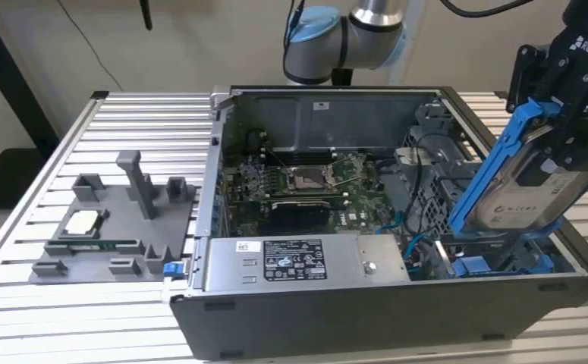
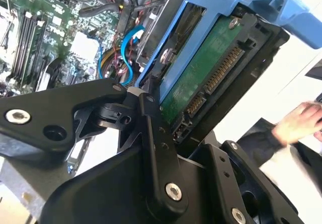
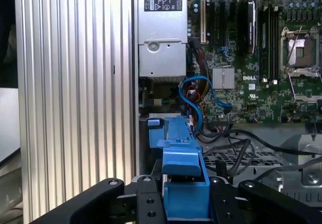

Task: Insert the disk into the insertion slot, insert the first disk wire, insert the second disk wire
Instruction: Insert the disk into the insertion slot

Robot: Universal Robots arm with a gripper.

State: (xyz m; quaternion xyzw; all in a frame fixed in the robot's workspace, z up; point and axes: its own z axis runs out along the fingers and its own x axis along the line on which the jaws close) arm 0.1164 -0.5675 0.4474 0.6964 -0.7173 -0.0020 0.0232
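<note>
My gripper is shut on the disk, a silver drive with a white label in a bright blue frame. The disk hangs steeply tilted over the open computer case's corner at the exterior view's right. Its lower end reaches down to the insertion slot, a dark bay with blue clips. The second wrist view shows the disk's green circuit board and connector between my black fingers. In the first wrist view the blue frame sits between the fingers. Loose blue wires curl inside the case near the bay.
The grey power-supply box lies along the case's front wall beside the bay. The motherboard with its CPU socket fills the case floor. A grey fixture with parts stands on the slatted table. A person's hand appears beyond the disk.
</note>
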